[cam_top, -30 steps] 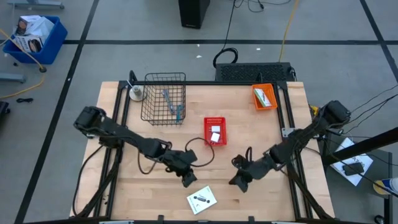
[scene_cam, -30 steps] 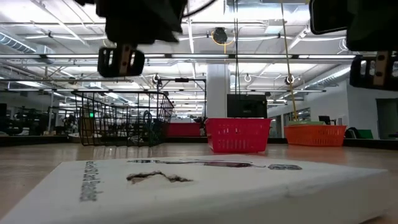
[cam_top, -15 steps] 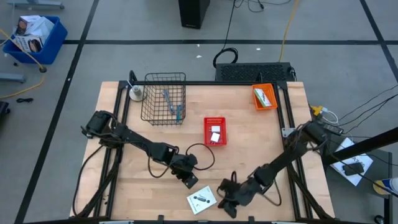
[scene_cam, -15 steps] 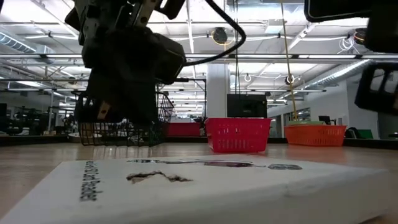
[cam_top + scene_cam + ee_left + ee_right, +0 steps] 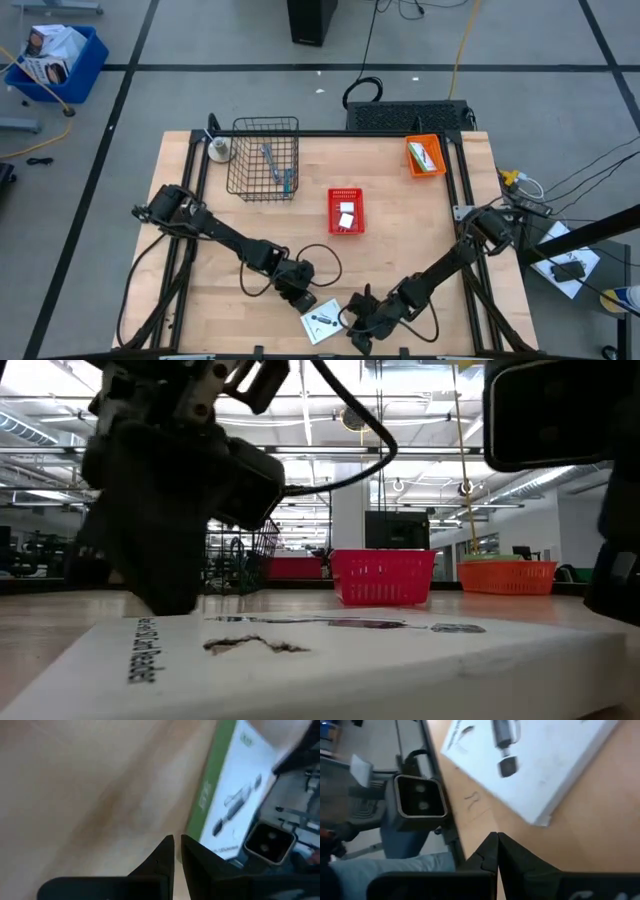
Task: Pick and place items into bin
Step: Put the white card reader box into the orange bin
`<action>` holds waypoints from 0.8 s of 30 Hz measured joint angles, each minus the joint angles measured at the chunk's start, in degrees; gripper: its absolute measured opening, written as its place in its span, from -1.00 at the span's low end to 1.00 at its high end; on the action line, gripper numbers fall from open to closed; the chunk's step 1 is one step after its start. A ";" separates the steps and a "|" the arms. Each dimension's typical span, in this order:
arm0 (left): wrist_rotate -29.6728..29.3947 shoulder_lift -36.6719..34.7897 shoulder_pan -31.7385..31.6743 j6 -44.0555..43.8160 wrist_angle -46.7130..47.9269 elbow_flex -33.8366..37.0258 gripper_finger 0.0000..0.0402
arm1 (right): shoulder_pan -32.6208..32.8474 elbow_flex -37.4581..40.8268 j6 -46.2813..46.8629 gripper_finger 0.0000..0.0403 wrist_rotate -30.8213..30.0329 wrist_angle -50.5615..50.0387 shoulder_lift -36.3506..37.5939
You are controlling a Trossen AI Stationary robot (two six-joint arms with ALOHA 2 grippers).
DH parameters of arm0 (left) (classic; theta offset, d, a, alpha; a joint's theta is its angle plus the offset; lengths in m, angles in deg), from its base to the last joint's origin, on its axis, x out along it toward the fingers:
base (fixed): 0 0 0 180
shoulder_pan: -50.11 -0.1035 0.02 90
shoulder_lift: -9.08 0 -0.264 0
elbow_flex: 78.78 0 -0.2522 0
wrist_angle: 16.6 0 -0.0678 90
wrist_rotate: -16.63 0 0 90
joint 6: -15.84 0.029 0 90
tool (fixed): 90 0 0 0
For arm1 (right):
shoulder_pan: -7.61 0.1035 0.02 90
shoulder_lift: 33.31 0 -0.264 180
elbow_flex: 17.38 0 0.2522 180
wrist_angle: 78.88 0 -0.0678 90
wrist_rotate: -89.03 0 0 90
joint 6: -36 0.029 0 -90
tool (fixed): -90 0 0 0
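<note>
A flat white printed packet (image 5: pixel 323 320) lies flat on the wood near the table's near edge; it fills the bottom of the low view (image 5: pixel 320 650). My left gripper (image 5: pixel 301 297) is shut and low at the packet's far-left edge; the left wrist view (image 5: pixel 176 840) shows its tips beside the packet's green side (image 5: pixel 207 795). My right gripper (image 5: pixel 360 326) is shut and low just right of the packet, and its tips (image 5: pixel 495 837) are off the packet's corner (image 5: pixel 542 820) with bare wood between. My left gripper stands with shut tips on or just above the wood, right beside the packet's green side edge (image 5: pixel 194 831), slanting down from the far left. I cannot tell whether it touches the packet. The packet lies flat on the table.
A wire basket (image 5: pixel 263 157) at the far left holds a teal stick and a grey tool. A red bin (image 5: pixel 345 210) mid-table holds small white blocks. An orange bin (image 5: pixel 425 156) at the far right holds a packet. A camera (image 5: pixel 419 802) sits at the near edge.
Both grippers moved down and toward the near edge, closing in on the packet. The right one swung from mid-right toward the table's left and near edge. The left one came from the packet's far side. The packet has not moved.
</note>
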 joint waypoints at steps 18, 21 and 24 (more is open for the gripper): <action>3.07 1.17 0.91 -6.37 -3.96 0.16 -0.81 | -12.98 0.17 -7.15 -1.00 0.50 -3.91 -0.03; 2.28 1.17 0.52 -5.97 -3.52 0.16 -0.81 | -14.27 0.22 -9.09 -1.00 0.89 -3.94 -0.05; 2.28 1.17 0.37 -4.83 -3.49 0.16 -0.81 | -14.61 0.24 -9.96 -1.00 2.49 -3.56 -0.05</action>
